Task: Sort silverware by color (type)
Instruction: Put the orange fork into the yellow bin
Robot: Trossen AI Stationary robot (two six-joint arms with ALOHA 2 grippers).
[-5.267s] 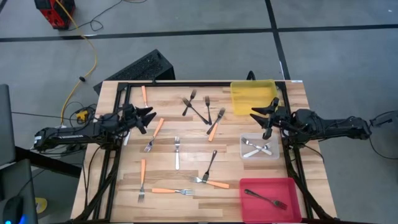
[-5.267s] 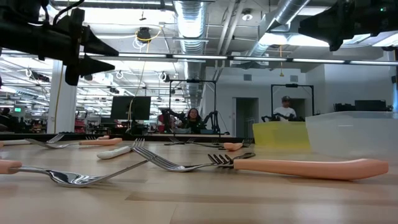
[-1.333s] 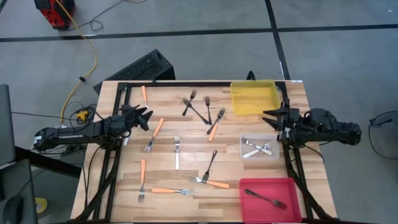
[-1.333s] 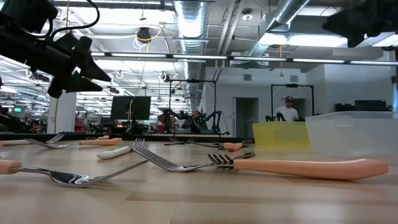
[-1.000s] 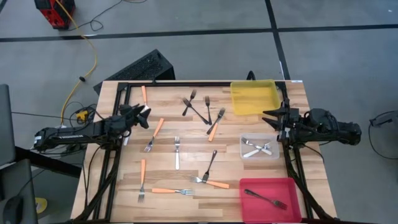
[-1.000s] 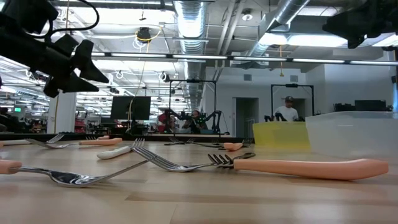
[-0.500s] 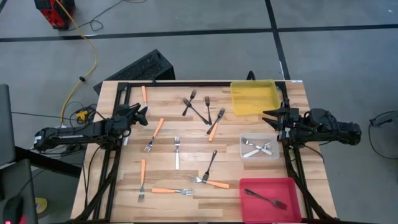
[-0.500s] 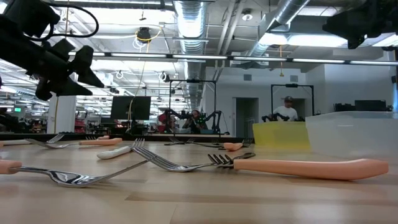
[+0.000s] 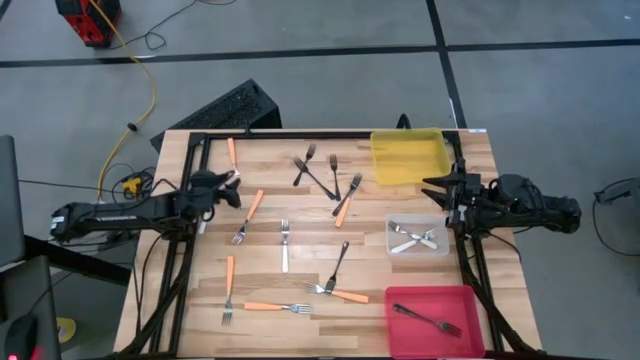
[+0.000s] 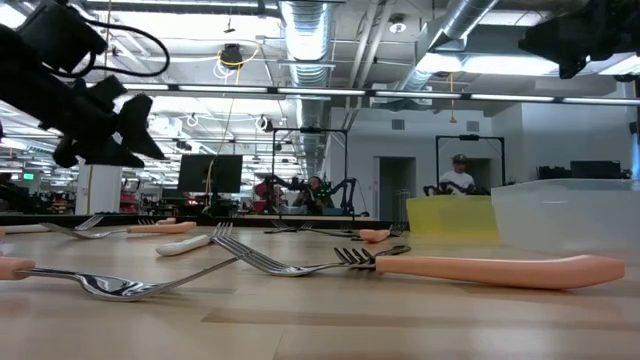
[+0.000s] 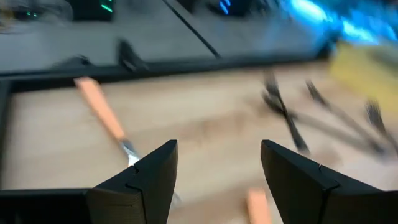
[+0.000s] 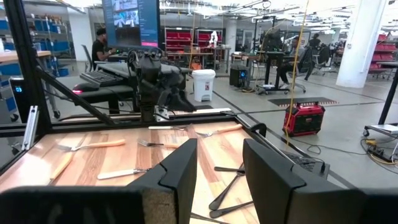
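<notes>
I read the table [image 9: 400, 277] first. At its 3 o'clock edge, the yellow bin [image 9: 408, 157] is empty, the clear bin [image 9: 418, 238] holds pale forks, and the red bin [image 9: 436, 320] holds one dark fork. Most forks [image 9: 284, 245] lie loose from centre toward 9 o'clock. The right gripper [image 9: 434, 187] waits parted and empty between the yellow and clear bins. The left gripper [image 9: 230, 183] hovers wide and empty at 9 o'clock. I judge this a reach step: I must lower onto the nearby orange-handled fork [image 9: 250, 212] and close.

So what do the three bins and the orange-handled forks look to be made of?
Yellow bin and red bin: likely plastic, one even opaque colour. Clear bin: translucent plastic, pale forks show through. Orange-handled fork: matte handle, probably plastic; shiny reflective tines suggest metal.
</notes>
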